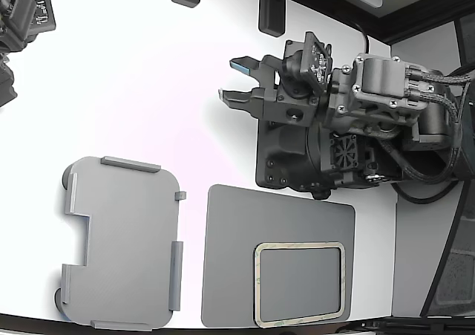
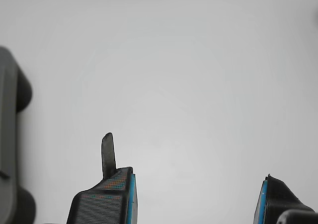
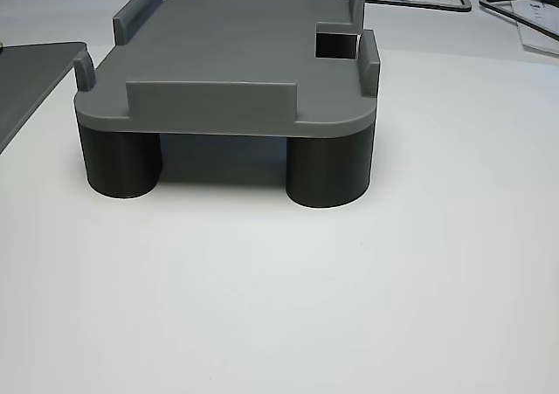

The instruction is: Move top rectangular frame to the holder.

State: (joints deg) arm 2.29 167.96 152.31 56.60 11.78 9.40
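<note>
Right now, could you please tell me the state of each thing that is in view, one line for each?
claw: open, holding nothing, above the bare white table, away from the frame.
top rectangular frame: lying flat on the dark grey mat, not gripped.
dark grey mat: flat on the table, carrying the frame.
holder: nothing on it, standing on dark round legs, beside the mat.
</note>
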